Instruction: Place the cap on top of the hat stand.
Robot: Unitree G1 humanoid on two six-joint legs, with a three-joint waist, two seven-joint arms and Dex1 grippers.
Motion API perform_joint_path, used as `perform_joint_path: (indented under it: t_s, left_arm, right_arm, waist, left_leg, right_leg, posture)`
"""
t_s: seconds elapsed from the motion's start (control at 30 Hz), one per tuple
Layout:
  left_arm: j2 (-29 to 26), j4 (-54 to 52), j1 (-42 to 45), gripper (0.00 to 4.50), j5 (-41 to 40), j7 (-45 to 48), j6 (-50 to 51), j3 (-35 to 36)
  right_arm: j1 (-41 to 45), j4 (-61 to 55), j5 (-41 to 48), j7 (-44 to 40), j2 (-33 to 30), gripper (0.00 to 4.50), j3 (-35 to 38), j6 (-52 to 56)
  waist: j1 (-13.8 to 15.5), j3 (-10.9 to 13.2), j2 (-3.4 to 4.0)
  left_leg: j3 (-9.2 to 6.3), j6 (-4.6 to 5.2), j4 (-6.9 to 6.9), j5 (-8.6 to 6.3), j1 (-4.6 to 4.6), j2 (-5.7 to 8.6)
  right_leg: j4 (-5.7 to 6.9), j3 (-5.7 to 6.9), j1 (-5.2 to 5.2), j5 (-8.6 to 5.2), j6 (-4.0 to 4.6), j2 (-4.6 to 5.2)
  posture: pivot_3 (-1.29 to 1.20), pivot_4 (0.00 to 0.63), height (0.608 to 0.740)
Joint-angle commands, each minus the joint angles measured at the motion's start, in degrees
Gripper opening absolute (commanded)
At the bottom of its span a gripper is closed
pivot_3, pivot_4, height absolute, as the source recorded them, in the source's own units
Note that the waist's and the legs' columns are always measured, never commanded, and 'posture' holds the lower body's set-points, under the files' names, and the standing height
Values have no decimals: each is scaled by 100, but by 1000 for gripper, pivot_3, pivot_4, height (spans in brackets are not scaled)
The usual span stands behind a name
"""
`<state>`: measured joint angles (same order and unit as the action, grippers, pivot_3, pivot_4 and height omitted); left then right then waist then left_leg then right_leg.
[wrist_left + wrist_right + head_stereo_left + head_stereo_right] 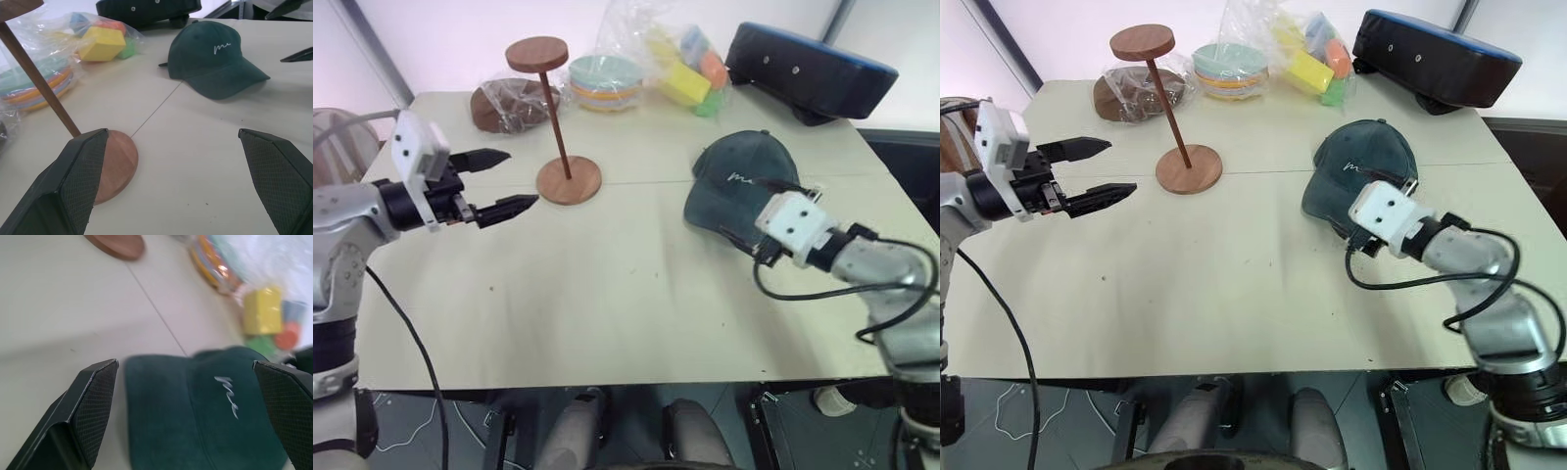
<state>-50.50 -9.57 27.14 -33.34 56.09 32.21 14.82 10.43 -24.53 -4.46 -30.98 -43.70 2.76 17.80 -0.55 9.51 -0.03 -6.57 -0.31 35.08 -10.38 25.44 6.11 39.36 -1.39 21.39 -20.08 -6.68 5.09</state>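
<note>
The dark teal cap (744, 176) lies on the table at the right, its brim turned toward the near side and its white script showing. The reddish-brown hat stand (554, 122) stands upright left of centre, on a round base (569, 180) and with a small top disc (537, 54). My left gripper (514, 181) hovers open just left of the stand's base, pointing at it. My right gripper (185, 367) is open at the cap's near edge, and the brim (161, 396) lies below its two fingers. Nothing is held.
Along the table's far edge sit a brown round object in clear plastic (509, 103), a stack of coloured plates (604, 80), a bag of coloured blocks (685, 69) and a black and blue padded case (808, 69). Bare table (607, 294) stretches between stand and cap.
</note>
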Motion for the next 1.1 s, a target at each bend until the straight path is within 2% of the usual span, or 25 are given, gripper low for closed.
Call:
perform_joint_path:
  t_s: [0.03,0.27,0.53,0.83,1.1]
  left_arm:
    - [-26,-203,33,4469,-132,-139,11,259]
    - [-144,-257,-11,4469,-199,-231,49,328]
    - [-271,-432,-128,4469,-430,-166,335,486]
    - [-808,-914,-621,4469,-1326,373,1124,986]
    - [-1206,-1034,-865,4469,-1482,714,1261,1067]
  right_arm:
    - [-395,-194,-705,788,289,4500,20,-341]
    - [-1082,-224,-1372,1368,592,4500,41,-775]
    - [-1424,-165,-1622,1447,885,4500,-224,-1061]
    - [-1332,358,-1865,1585,1111,4500,-459,-1361]
    - [-1130,1103,-2011,1807,1300,4500,-616,-1609]
  waist:
    - [-1,-1,-1]
    - [-17,-1,-1]
    - [-18,-2,-3]
    - [-15,-3,-4]
    - [-18,-3,-5]
  left_leg:
    - [-1,-4,-1,2,-2,0]
    - [0,-6,-3,4,-5,0]
    - [0,-4,-3,2,-9,-1]
    - [-1,-1,-4,0,-13,-2]
    - [-3,3,-7,-2,-20,-2]
  right_leg:
    - [0,0,0,0,0,-1]
    - [2,-1,-4,0,0,-4]
    - [2,-1,-5,0,0,-5]
    - [1,-1,-1,-1,2,-6]
    - [1,-1,-2,-1,2,-7]
  posture:
    - [0,150,740]
    - [0,150,740]
    - [0,150,740]
    - [0,150,740]
    - [0,150,740]
